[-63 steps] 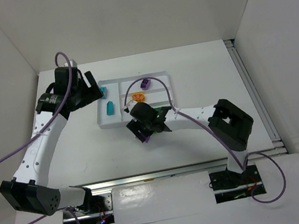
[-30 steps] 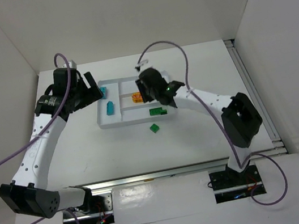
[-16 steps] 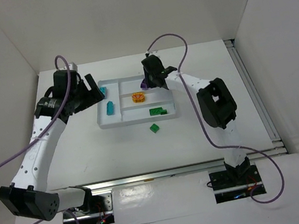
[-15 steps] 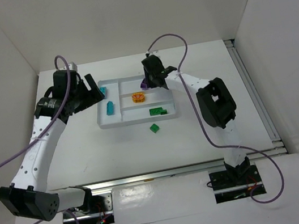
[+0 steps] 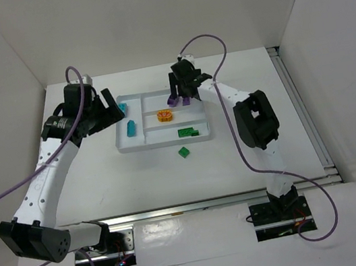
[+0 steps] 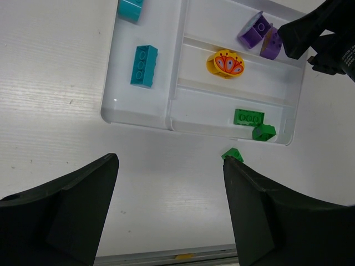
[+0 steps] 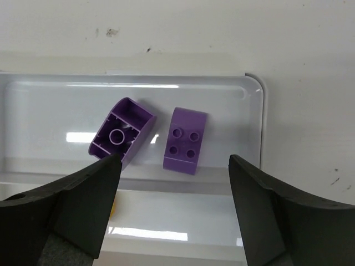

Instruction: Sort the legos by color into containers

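purple bricks [image 7: 122,132]: two, side by side in far long section of tray [image 6: 138,119] | orange piece [image 6: 226,63]: middle section | green bricks [image 6: 248,117]: two, near section | loose green brick [image 6: 233,155]: on tabletop [image 6: 55,111], just outside tray's near rim | cyan bricks [image 6: 143,66]: two, narrow section | right gripper [image 7: 173,166]: released, empty, above purple bricks | left gripper [image 6: 169,166]: released, empty, above tabletop near tray

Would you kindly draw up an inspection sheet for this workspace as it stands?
Surface: white table, few small specks.
Job's things: white tray holds cyan bricks, purple bricks, orange piece and green bricks in separate sections; loose green brick lies on table outside it.
Clutter: nothing seen.
End effectors: left end effector open, empty; right end effector open above purple bricks.
Cables: purple cables loop from both arms.
Surroundings: white walls.
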{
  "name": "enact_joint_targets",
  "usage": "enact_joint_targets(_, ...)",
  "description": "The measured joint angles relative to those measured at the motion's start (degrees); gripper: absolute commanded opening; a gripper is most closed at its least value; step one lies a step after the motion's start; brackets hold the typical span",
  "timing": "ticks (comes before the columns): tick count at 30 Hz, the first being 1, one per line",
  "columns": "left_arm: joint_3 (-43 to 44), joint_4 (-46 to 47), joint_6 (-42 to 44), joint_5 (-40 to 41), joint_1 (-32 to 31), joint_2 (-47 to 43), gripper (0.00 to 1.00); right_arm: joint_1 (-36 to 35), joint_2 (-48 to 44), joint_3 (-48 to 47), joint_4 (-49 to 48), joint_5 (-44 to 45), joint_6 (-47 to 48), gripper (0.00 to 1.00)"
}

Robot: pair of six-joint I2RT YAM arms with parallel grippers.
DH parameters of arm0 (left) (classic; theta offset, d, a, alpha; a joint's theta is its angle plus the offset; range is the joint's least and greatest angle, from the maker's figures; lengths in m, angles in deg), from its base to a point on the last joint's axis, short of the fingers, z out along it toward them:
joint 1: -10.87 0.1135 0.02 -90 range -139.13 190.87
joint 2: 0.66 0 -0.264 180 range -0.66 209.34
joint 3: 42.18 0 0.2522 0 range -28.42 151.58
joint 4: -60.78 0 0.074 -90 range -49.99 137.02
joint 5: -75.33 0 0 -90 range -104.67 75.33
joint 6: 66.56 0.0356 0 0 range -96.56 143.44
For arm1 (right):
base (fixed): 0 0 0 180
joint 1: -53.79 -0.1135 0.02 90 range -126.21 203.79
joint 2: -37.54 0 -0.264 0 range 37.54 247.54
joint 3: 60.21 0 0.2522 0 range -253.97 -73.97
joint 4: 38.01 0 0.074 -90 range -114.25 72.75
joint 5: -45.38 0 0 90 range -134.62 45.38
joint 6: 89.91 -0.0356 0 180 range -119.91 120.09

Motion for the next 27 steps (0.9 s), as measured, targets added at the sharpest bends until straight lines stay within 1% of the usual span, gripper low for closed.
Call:
enact_joint_targets(2,0.0,0.0,0.0,0.0,0.0,0.0,0.88,-0.1,-0.9,1.0,-0.1,0.8,0.1,0.80)
enact_joint_targets(3,0.0,0.0,0.0,0.0,0.0,0.0,0.88,-0.3,-2.1,3.0,-0.4,1.0,0.1,0.77)
enact_joint_targets(4,0.0,0.0,0.0,0.0,0.0,0.0,0.88,-0.7,-4.1,5.9,-0.5,1.4,0.3,0.74)
enact_joint_targets(7,0.0,0.0,0.1,0.0,0.0,0.0,0.88,-3.3,-14.1,18.0,-0.5,1.8,0.5,0.74)
enact_joint_targets(10,0.0,0.0,0.2,0.0,0.0,0.0,0.88,-9.2,-27.3,30.1,-1.4,1.3,0.6,0.81)
enact_joint_targets(12,0.0,0.0,0.2,0.0,0.0,0.0,0.88,-14.1,-34.3,35.9,-1.5,0.2,0.2,0.88)
enact_joint_targets(14,0.0,0.0,0.2,0.0,0.0,0.0,0.87,-19.5,-39.1,40.6,-1.4,-1.0,-0.8,0.89)
enact_joint_targets(16,0.0,0.0,0.2,-0.1,0.0,0.0,0.87,-23.1,-40.3,43.3,-1.3,-1.8,-1.8,0.89)
enact_joint_targets(18,0.0,0.0,0.2,-0.1,0.0,0.1,0.87,-24.5,-39.3,44.9,-1.2,-2.3,-2.5,0.89)
enact_joint_targets(21,0.2,0.0,0.2,-0.1,0.0,0.2,0.87,-24.5,-36.5,46.5,-1.0,-2.8,-3.3,0.89)
enact_joint_targets(27,0.3,0.1,0.2,-0.1,0.0,0.2,0.87,-24.3,-31.5,46.7,-2.6,-3.9,-2.2,0.90)
